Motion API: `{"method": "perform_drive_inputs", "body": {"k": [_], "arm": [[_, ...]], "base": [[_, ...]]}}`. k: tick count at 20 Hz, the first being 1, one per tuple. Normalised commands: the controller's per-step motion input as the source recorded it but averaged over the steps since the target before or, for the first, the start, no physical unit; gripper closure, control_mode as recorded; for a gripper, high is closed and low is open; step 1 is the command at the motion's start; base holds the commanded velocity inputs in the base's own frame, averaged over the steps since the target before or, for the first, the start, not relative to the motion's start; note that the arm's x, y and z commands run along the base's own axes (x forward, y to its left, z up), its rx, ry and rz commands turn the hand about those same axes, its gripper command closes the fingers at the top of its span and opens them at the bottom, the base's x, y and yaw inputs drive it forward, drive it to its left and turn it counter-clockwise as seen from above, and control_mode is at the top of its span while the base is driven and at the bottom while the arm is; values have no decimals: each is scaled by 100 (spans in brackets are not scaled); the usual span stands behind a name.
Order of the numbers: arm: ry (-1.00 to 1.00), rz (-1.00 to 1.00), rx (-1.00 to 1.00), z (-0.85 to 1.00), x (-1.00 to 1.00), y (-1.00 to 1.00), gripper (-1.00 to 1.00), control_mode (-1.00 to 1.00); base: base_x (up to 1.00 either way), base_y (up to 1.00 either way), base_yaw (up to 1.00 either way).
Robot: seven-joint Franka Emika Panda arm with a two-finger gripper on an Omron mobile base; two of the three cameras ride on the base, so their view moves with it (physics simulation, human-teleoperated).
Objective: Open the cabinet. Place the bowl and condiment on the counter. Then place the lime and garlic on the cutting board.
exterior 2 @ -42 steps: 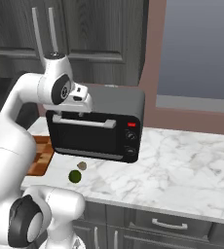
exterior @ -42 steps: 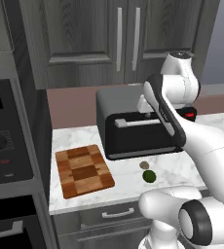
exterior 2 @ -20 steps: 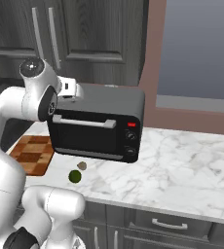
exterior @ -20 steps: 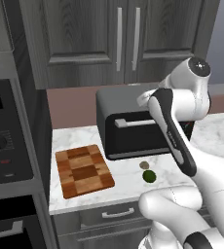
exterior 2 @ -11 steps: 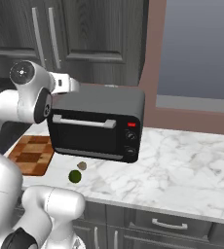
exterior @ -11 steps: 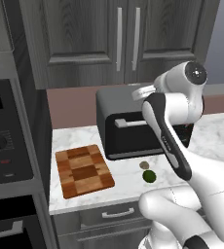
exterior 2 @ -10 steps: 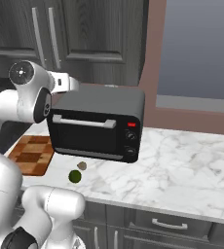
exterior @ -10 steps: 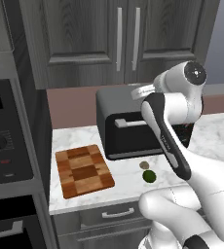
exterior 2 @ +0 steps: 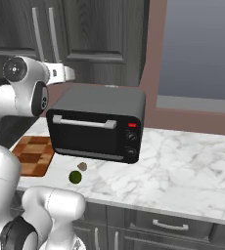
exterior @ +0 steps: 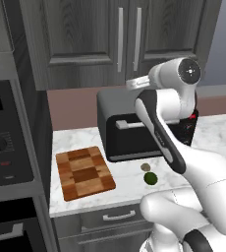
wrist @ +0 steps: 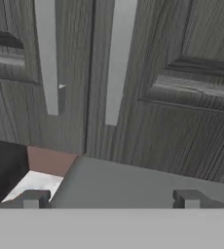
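Cabinet: dark grey wood-grain wall unit above the surface, both panelled doors closed; rigid hinged door, judged moderate weight, swings on a pull, not fragile.
Handles: two long vertical silver bars side by side at the door seam; smooth metal, probably slippery. Best hold looks like the lower half of one bar, fingers straddling it, pulling straight out.
Surface: white marble worktop, hard and flat, open space right of the toaster oven for setting things down.
Toaster oven: black, sits under the cabinet; not a target.
Cutting board: chequered wood, flat on the surface left of the toaster oven, nothing on it.
End effector: released, jaws spread wide, holding nothing, raised over the toaster oven top and aimed at the lower ends of the handles, not touching them.
Lime: small dark green ball on the surface in front of the toaster oven; firm, likely rolls, needs a centred pinch.
Garlic: beige lump just beside the lime; light, irregular.
Bowl, condiment: presumably behind the closed doors, cannot tell.
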Motion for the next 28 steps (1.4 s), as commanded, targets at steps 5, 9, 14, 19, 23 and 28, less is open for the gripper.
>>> {"method": "perform_drive_inputs", "body": {"k": [5,9,14,19,23,28], "arm": [[-5,-2,0,32,28,10,-100,-100],[-2,-4,0,23,34,3,-100,-100],[-1,-4,0,16,35,0,-100,-100],[0,-3,0,14,38,1,-100,-100],[0,-3,0,10,34,1,-100,-100],[0,-2,0,6,35,1,-100,-100]], "base": [[0,0,0],[0,0,0],[0,0,0],[0,0,0],[0,0,0],[0,0,0]]}}
